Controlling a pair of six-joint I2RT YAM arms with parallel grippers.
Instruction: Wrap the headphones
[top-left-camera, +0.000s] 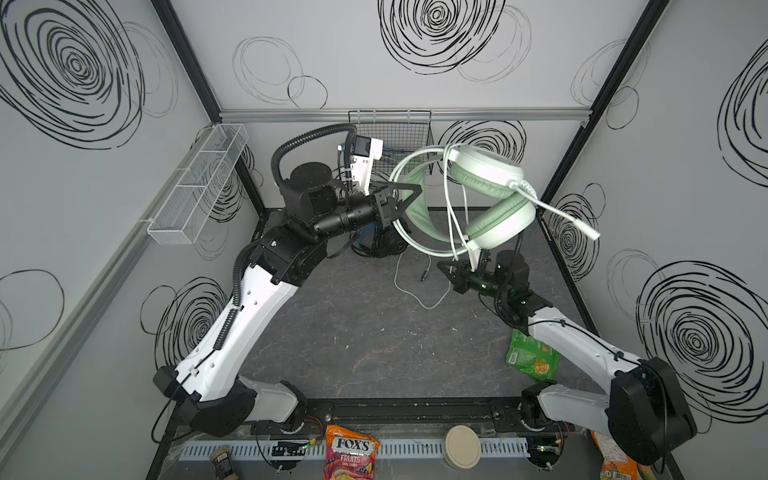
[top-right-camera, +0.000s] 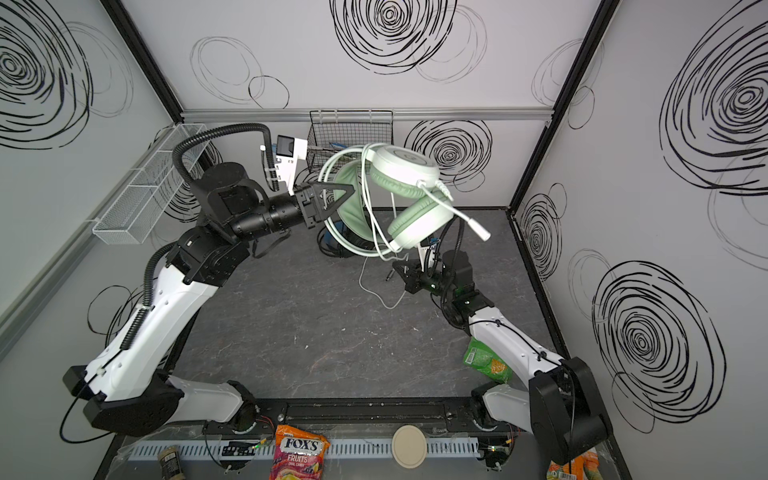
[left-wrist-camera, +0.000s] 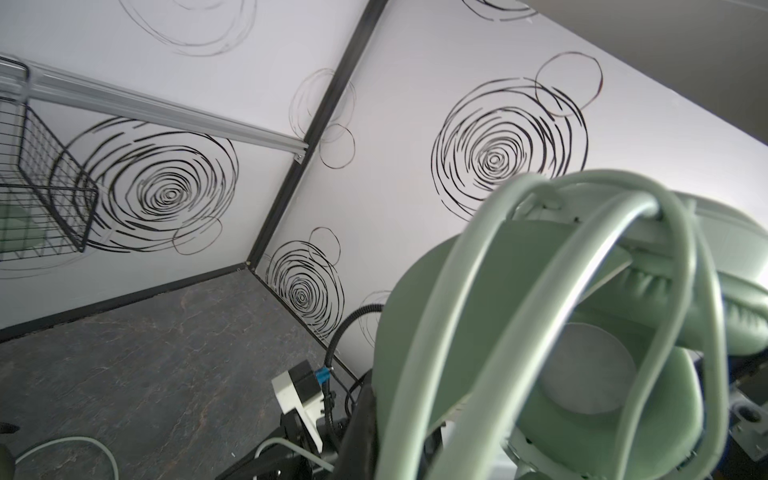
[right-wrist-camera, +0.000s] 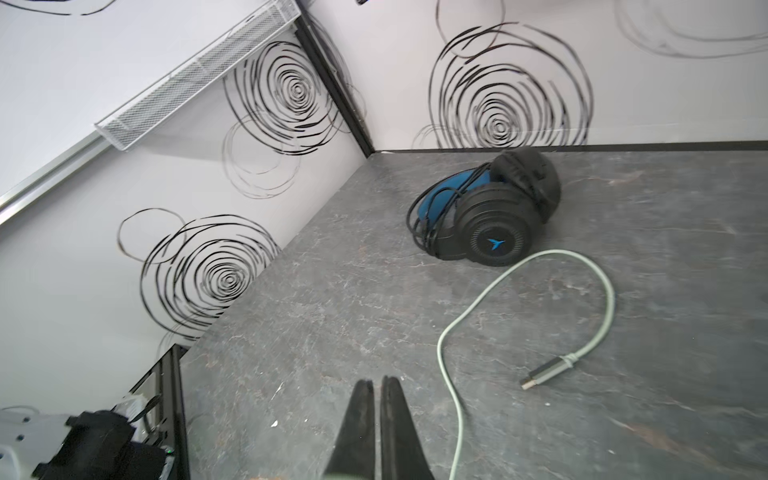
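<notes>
Candy bag (top-left-camera: 351, 455) and green packet (top-left-camera: 530, 357) lie well apart

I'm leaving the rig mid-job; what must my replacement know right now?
The left gripper is shut on the mint-green headset, holding its headband aloft.
The right gripper is shut beneath; no cable visibly pinched.
The black headset lies on the table at the back, cable wound on.
Done: some pale cable turns over the green headband.
Left: wind the tail and USB plug off the table.
</notes>
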